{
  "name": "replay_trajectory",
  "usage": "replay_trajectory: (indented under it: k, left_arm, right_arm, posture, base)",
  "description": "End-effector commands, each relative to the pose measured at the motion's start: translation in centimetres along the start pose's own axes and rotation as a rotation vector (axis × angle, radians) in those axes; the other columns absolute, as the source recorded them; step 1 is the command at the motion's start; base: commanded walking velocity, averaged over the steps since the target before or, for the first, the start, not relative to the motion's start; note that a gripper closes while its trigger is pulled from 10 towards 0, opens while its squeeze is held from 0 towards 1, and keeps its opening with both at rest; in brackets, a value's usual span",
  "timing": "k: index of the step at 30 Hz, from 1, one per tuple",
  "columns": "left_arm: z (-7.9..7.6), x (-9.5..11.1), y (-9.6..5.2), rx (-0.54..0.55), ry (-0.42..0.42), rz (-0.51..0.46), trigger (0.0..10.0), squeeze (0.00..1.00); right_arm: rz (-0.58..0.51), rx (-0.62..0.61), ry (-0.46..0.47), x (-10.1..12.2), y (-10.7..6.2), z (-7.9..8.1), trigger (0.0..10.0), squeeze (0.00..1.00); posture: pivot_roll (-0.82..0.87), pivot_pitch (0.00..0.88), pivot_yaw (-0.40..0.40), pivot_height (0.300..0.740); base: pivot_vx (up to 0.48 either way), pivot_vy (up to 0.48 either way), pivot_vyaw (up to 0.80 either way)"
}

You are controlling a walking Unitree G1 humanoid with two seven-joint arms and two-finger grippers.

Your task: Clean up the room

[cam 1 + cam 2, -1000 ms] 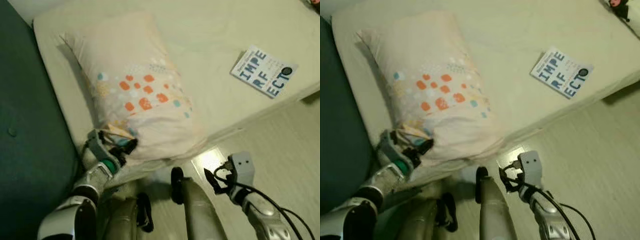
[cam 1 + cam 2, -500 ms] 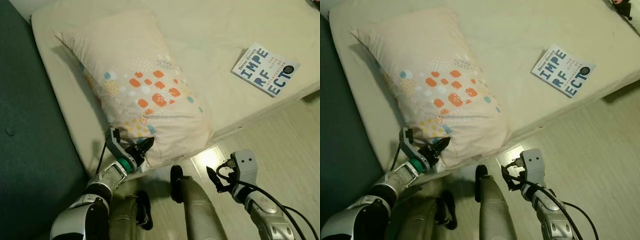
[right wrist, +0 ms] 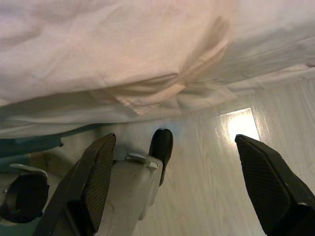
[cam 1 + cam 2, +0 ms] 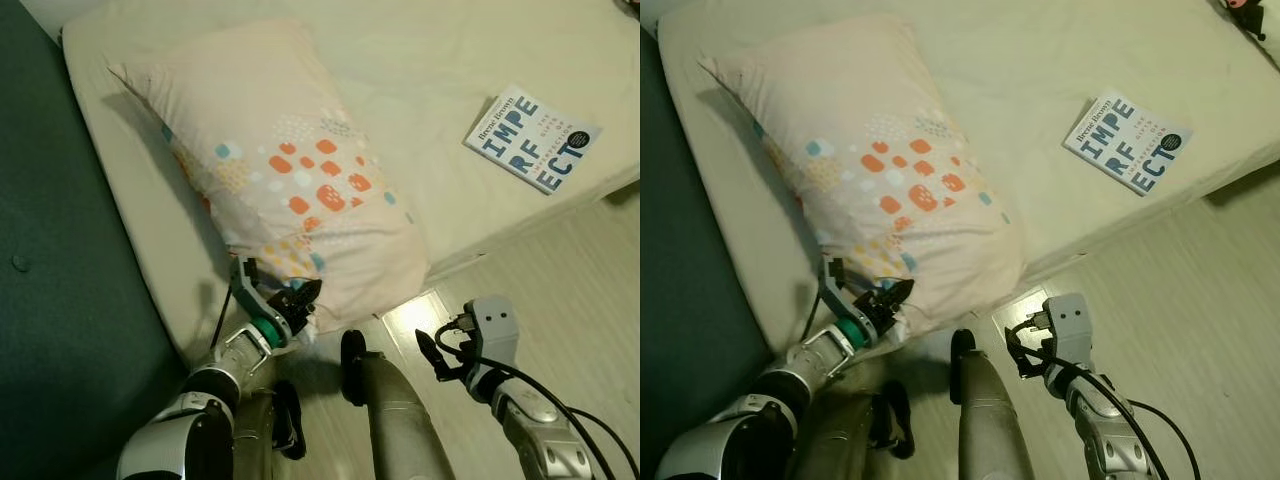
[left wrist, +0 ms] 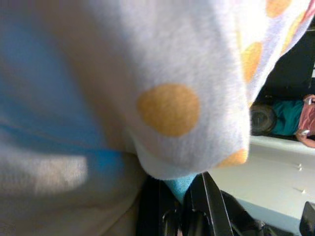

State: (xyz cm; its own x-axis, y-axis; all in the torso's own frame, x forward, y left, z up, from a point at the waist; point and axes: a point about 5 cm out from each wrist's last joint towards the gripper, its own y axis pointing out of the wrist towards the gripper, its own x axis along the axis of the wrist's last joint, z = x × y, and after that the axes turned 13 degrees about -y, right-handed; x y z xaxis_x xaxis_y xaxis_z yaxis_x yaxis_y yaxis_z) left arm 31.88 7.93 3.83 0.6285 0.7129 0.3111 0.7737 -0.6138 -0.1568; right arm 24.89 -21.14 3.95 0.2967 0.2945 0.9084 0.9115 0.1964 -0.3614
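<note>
The pillow (image 4: pixel 290 190) lay on the bed (image 4: pixel 430 60) with its near corner over the edge, where the left gripper (image 4: pixel 297 300) had its fingers clenched on it, while the right gripper (image 4: pixel 432 352) hung spread above the floor (image 4: pixel 590 300).

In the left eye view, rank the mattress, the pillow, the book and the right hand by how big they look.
1. mattress
2. pillow
3. book
4. right hand; it sits much nearer the camera than the book, so its true rank against the book is unsure.
</note>
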Motion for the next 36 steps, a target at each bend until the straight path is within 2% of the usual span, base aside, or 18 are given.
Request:
replay_trajectory:
  k: [1, 6, 9, 11, 13, 14, 15, 18, 20, 22, 24, 26, 27, 28, 31, 33, 34, 36]
  left_arm:
    - [0.5, -2.0, 0.0, 0.024, -0.019, 0.062, 0.0, 0.00]
    - [-2.4, 2.5, 1.3, 0.006, 0.139, -0.089, 0.0, 0.00]
    - [-4.8, 7.0, 1.4, 0.005, 0.224, -0.246, 0.0, 0.00]
    - [-7.0, 11.7, 0.5, 0.022, 0.301, -0.397, 0.0, 0.00]
    - [-7.0, 11.7, 0.5, 0.022, 0.301, -0.397, 0.0, 0.00]
    - [-7.9, 13.7, -0.2, 0.038, 0.339, -0.460, 0.0, 0.00]
    - [-7.9, 13.7, -0.2, 0.038, 0.339, -0.460, 0.0, 0.00]
    - [-8.3, 18.1, -3.2, 0.156, 0.425, -0.609, 0.0, 0.00]
    - [-8.3, 18.1, -3.2, 0.156, 0.425, -0.609, 0.0, 0.00]
    - [-7.1, 21.0, -6.6, 0.289, 0.436, -0.738, 0.0, 0.00]
    - [-7.1, 21.0, -6.6, 0.289, 0.436, -0.738, 0.0, 0.00]
    - [-5.4, 23.1, -10.4, 0.443, 0.428, -0.861, 0.0, 0.00]
    - [-5.4, 23.1, -10.4, 0.443, 0.428, -0.861, 0.0, 0.00]
    - [-4.0, 23.6, -12.5, 0.541, 0.412, -0.919, 0.0, 0.00]
    - [-2.4, 23.6, -14.5, 0.637, 0.405, -0.958, 0.0, 0.00]
    - [1.2, 22.6, -18.2, 0.842, 0.408, -0.987, 0.0, 0.00]
    - [1.2, 22.6, -18.2, 0.842, 0.408, -0.987, 0.0, 0.00]
    - [4.6, 20.8, -21.7, 1.026, 0.374, -1.000, 0.0, 0.00]
  right_arm:
    - [0.054, 0.002, 0.024, -1.5, -0.6, 0.2, 10.0, 0.00]
    - [0.034, 0.001, 0.027, -0.8, 0.2, 0.3, 10.0, 0.00]
    - [0.013, -0.002, 0.031, -0.2, 1.1, 0.4, 10.0, 0.00]
    - [-0.013, -0.004, 0.038, 0.6, 2.0, 0.5, 10.0, 0.00]
    - [-0.013, -0.004, 0.038, 0.6, 2.0, 0.5, 10.0, 0.00]
    - [-0.022, -0.006, 0.043, 0.9, 2.4, 0.6, 10.0, 0.00]
    - [-0.022, -0.006, 0.043, 0.9, 2.4, 0.6, 10.0, 0.00]
    - [-0.042, -0.010, 0.050, 1.7, 3.5, 0.7, 10.0, 0.00]
    - [-0.042, -0.010, 0.050, 1.7, 3.5, 0.7, 10.0, 0.00]
    - [-0.062, -0.011, 0.054, 2.4, 4.3, 0.8, 10.0, 0.00]
    - [-0.062, -0.011, 0.054, 2.4, 4.3, 0.8, 10.0, 0.00]
    - [-0.079, -0.011, 0.057, 3.0, 4.8, 0.9, 10.0, 0.00]
    - [-0.079, -0.011, 0.057, 3.0, 4.8, 0.9, 10.0, 0.00]
    - [-0.085, -0.011, 0.057, 3.2, 5.1, 0.9, 10.0, 0.00]
    - [-0.089, -0.010, 0.060, 3.4, 5.4, 1.0, 10.0, 0.00]
    - [-0.095, -0.005, 0.066, 3.6, 5.7, 1.2, 10.0, 0.00]
    - [-0.095, -0.005, 0.066, 3.6, 5.7, 1.2, 10.0, 0.00]
    - [-0.101, 0.008, 0.073, 3.6, 6.1, 1.7, 10.0, 0.00]
  posture:
    - [-0.32, 0.458, 0.090, 0.695]
    - [-0.30, 0.415, 0.098, 0.695]
    - [-0.28, 0.379, 0.108, 0.695]
    - [-0.27, 0.360, 0.113, 0.695]
    - [-0.27, 0.360, 0.113, 0.695]
    - [-0.26, 0.338, 0.118, 0.695]
    - [-0.26, 0.338, 0.118, 0.695]
    - [-0.25, 0.285, 0.131, 0.695]
    - [-0.25, 0.285, 0.131, 0.695]
    - [-0.25, 0.249, 0.137, 0.695]
    - [-0.25, 0.249, 0.137, 0.695]
    - [-0.23, 0.230, 0.138, 0.695]
    - [-0.23, 0.230, 0.138, 0.695]
    - [-0.23, 0.224, 0.139, 0.695]
    - [-0.22, 0.218, 0.139, 0.695]
    - [-0.20, 0.209, 0.139, 0.695]
    - [-0.20, 0.209, 0.139, 0.695]
    - [-0.19, 0.204, 0.140, 0.695]
  base:
    - [0.000, 0.000, 0.00]
    - [0.000, 0.000, 0.00]
    - [0.000, 0.000, 0.00]
    - [0.000, 0.000, 0.00]
    - [0.000, 0.000, 0.00]
    - [0.000, 0.000, 0.00]
    - [0.000, 0.000, 0.00]
    - [0.000, 0.000, 0.00]
    - [0.000, 0.000, 0.00]
    - [0.000, 0.000, 0.00]
    - [0.000, 0.000, 0.00]
    - [0.000, 0.000, 0.00]
    - [0.000, 0.000, 0.00]
    - [0.000, 0.000, 0.00]
    - [0.000, 0.000, 0.00]
    - [0.000, 0.000, 0.00]
    - [0.000, 0.000, 0.00]
    - [0.000, 0.000, 0.00]
